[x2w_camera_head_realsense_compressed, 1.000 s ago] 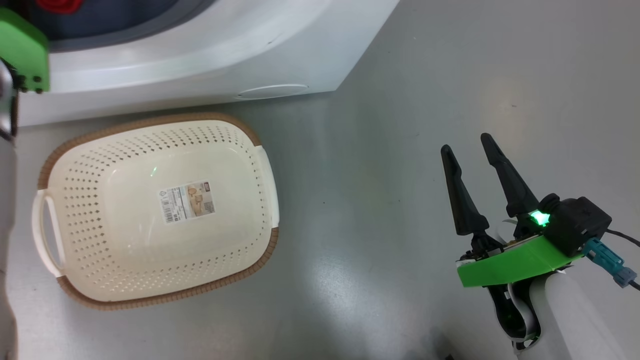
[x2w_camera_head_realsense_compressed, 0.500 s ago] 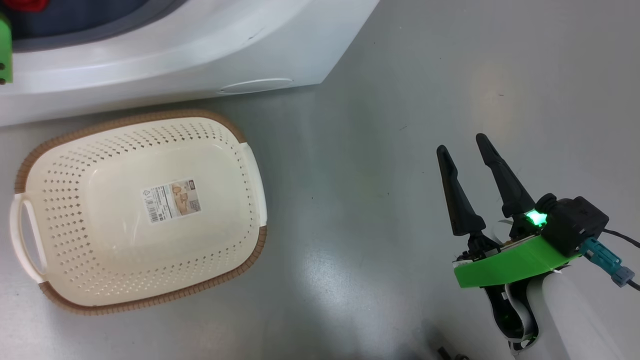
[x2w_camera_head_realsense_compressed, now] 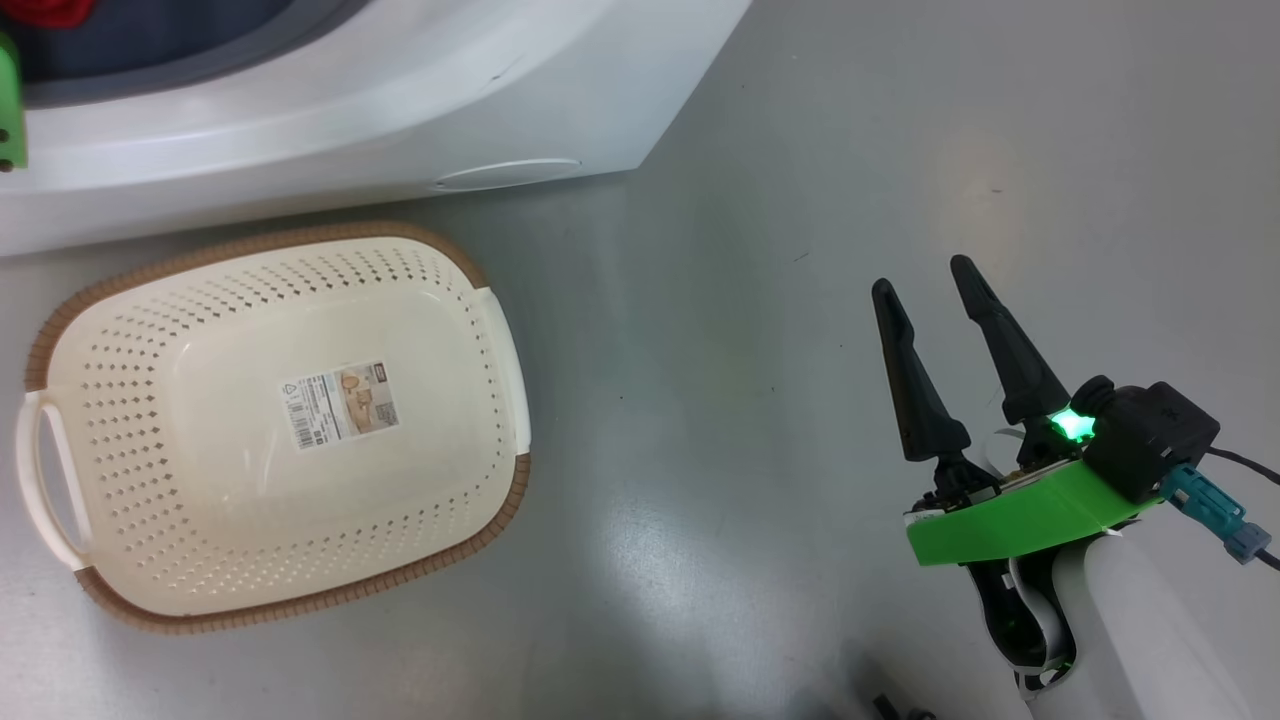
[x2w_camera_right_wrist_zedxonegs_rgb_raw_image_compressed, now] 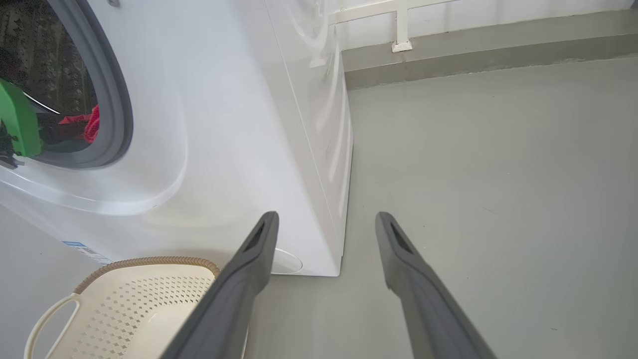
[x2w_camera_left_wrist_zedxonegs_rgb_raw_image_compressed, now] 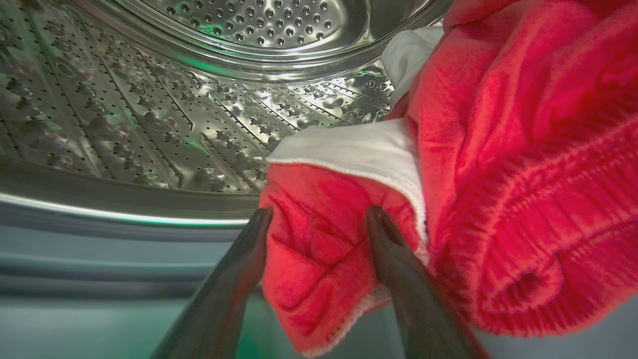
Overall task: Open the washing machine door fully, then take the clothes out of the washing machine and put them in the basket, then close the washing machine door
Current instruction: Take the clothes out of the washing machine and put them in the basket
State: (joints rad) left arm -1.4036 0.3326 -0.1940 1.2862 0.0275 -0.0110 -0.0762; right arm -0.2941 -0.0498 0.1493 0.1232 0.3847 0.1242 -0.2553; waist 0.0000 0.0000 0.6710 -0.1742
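My left tool (x2w_camera_left_wrist_zedxonegs_rgb_raw_image_compressed: 319, 213) is inside the drum (x2w_camera_left_wrist_zedxonegs_rgb_raw_image_compressed: 149, 114) of the washing machine (x2w_camera_right_wrist_zedxonegs_rgb_raw_image_compressed: 224, 124). Its two fingers stand wide apart, open, with a fold of the red cloth (x2w_camera_left_wrist_zedxonegs_rgb_raw_image_compressed: 319, 269) between them. Nothing is pinched yet. Just behind that fold is a white strip (x2w_camera_left_wrist_zedxonegs_rgb_raw_image_compressed: 359, 147), and past it the shiny wall full of holes.

To do this well, I think I should push in a bit deeper. Then I should squeeze the thick fold, not the thin edge, so it does not slip.

My right tool (x2w_camera_head_realsense_compressed: 921, 274) is open too, holding nothing, over the floor (x2w_camera_head_realsense_compressed: 800, 200). The basket (x2w_camera_head_realsense_compressed: 130, 420) sits on the floor just in front of the machine. Inside it is a paper label (x2w_camera_head_realsense_compressed: 340, 405) — the writing is too small to read. A blue sticker (x2w_camera_right_wrist_zedxonegs_rgb_raw_image_compressed: 79, 247) low on the machine cannot be read either.
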